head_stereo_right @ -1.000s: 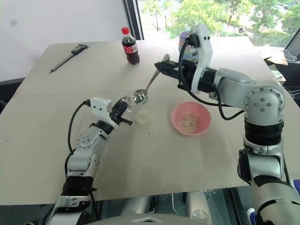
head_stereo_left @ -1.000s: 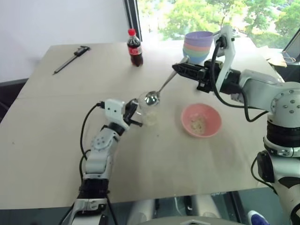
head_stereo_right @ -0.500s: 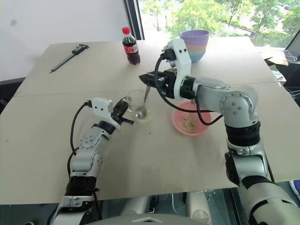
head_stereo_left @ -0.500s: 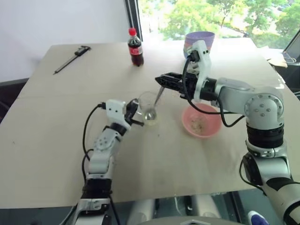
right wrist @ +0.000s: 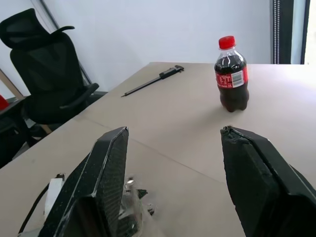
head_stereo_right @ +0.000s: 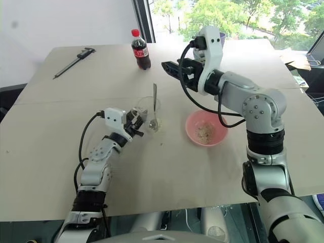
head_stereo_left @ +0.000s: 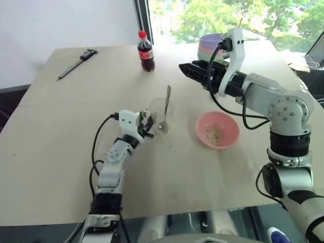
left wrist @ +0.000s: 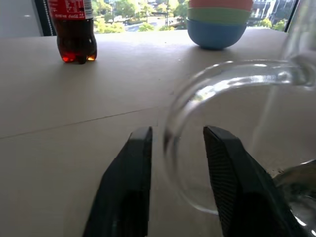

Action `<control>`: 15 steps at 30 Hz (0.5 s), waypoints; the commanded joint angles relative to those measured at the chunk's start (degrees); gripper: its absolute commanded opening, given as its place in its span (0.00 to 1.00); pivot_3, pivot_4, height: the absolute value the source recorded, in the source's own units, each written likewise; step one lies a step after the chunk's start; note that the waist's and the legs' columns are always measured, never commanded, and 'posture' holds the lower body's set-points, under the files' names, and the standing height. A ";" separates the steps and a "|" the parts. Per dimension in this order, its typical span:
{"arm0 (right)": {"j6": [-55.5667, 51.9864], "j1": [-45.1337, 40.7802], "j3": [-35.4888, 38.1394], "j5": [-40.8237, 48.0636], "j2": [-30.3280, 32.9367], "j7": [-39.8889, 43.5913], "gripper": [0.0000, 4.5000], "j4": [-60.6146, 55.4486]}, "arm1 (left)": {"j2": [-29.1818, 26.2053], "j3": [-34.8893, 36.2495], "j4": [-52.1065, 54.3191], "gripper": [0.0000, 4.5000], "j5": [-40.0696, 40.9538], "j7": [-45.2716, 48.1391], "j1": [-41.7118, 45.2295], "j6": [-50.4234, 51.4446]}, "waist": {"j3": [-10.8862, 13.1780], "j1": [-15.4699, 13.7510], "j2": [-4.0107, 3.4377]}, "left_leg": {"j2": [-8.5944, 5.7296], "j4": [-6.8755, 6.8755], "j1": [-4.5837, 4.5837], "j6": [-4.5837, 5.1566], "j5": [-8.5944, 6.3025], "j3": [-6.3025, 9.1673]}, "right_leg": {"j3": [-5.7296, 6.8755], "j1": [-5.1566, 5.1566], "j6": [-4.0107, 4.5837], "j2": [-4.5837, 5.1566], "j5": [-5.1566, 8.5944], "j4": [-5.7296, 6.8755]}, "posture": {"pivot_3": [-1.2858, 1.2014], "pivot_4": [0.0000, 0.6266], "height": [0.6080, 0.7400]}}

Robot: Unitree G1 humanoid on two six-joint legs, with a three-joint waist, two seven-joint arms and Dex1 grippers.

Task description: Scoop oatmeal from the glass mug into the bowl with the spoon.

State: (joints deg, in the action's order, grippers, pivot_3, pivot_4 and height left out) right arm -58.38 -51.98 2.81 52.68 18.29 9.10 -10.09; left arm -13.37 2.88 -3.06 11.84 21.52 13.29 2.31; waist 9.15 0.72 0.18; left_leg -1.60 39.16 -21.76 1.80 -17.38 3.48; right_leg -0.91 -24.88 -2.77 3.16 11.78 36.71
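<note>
While the spoon (head_stereo_left: pixel 165 109) stands propped in the glass mug (head_stereo_left: pixel 160 116), handle up and free of any grip, the head views put the right gripper (head_stereo_left: pixel 185 68) well above and beyond it, empty, jaws apart. The left gripper (head_stereo_left: pixel 147 123) sits just beside the mug on the table (head_stereo_left: pixel 50 131). The bowl (head_stereo_left: pixel 217 130) lies to the mug's right with a small heap of oatmeal (head_stereo_left: pixel 214 134) in it, which suggests the job is at or near its end; backing both arms straight away would be the clean finish.

From the left wrist, the two fingers (left wrist: pixel 128 187) stand parted with the mug's glass handle (left wrist: pixel 182 143) looping between them (whether either pad touches the glass I cannot tell). The hand should draw back along its own line, not sideways, or the ring may snag and tip the mug. A cola bottle (left wrist: pixel 74 29) and stacked bowls (left wrist: pixel 217 22) stand far behind.

From the right wrist, wide-spread fingers (right wrist: pixel 98 182) frame nothing; the caliper (right wrist: pixel 153 80) lies well off, so rising further risks little
</note>
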 commanded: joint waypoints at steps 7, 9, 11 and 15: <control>1.36 -1.29 2.52 -2.49 1.22 3.62 0.67 -0.34 | -2.51 0.68 4.69 0.75 -2.21 -0.23 -2.85 -0.23 | 0.01 0.09 -0.01 | 0.01 -0.01 -0.01 0.01 0.00 0.00 | -0.01 -0.01 0.00 0.01 0.00 0.00 | 0.52 0.24 1.00; 1.25 -1.05 2.70 -2.63 1.20 3.91 0.67 -0.57 | -3.10 0.84 6.65 0.75 -1.76 0.09 -4.05 0.36 | 0.02 0.19 -0.02 | 0.02 -0.02 -0.02 0.00 0.00 -0.03 | -0.05 -0.05 0.00 0.00 0.00 -0.01 | 0.52 0.24 1.00; 1.19 -0.80 2.87 -2.63 1.18 4.28 0.67 -0.96 | -3.85 1.00 9.06 0.75 -1.29 0.47 -5.36 1.21 | 0.02 0.18 -0.02 | 0.05 -0.03 -0.07 0.00 0.00 -0.04 | -0.06 -0.12 0.00 0.01 0.00 0.00 | 0.52 0.24 1.00; 1.21 -0.46 3.09 -2.83 1.12 4.86 0.67 -1.32 | -4.73 1.33 12.40 0.75 -0.73 0.45 -6.17 2.89 | 0.03 0.03 -0.02 | 0.06 -0.03 -0.25 -0.07 0.04 -0.04 | -0.06 -0.31 0.01 0.02 0.00 0.04 | 0.52 0.24 1.00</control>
State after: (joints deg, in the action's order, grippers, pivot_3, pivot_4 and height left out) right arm -58.17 -51.96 4.01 49.78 19.23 13.23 -9.35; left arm -17.37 3.04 5.75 10.33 21.83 7.02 4.95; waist 9.17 0.76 0.15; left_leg -1.55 39.13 -22.02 1.74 -17.35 3.45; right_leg -0.97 -25.19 -2.76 3.19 11.78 36.74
